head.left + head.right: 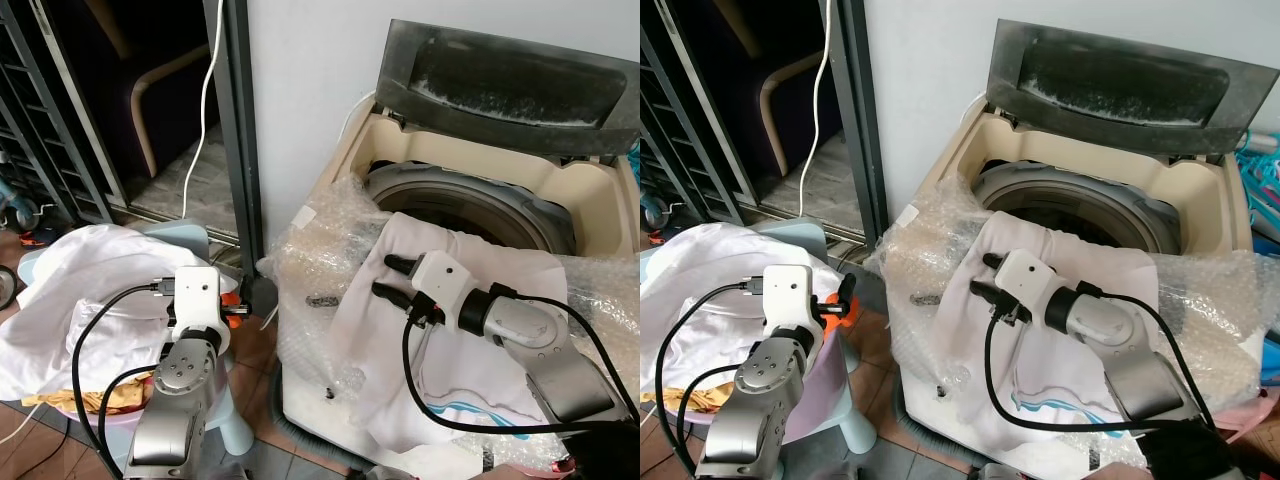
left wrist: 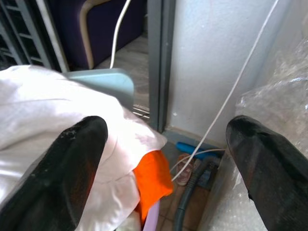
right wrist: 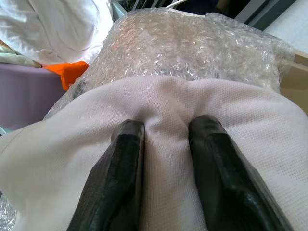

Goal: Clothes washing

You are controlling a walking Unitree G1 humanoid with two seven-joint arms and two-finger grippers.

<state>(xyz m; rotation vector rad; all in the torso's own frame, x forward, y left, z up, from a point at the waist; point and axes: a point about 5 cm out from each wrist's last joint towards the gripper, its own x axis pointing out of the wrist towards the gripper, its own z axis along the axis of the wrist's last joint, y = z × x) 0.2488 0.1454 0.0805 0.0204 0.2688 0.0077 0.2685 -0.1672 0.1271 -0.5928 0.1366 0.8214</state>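
My right gripper pinches a fold of the white garment draped over the washing machine rim; it looks light, limp, best gathered at a bunched fold, while my left gripper hangs spread.

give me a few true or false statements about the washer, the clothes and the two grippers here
1. The washing machine lid is closed. False: it stands open.
2. The right gripper pinches a fold of the pale garment. True.
3. The pale garment lies wholly inside the drum. False: it hangs over the front edge, on the bubble wrap.
4. The left gripper is open. True.
5. The left gripper holds the white cloth. False: it holds nothing.
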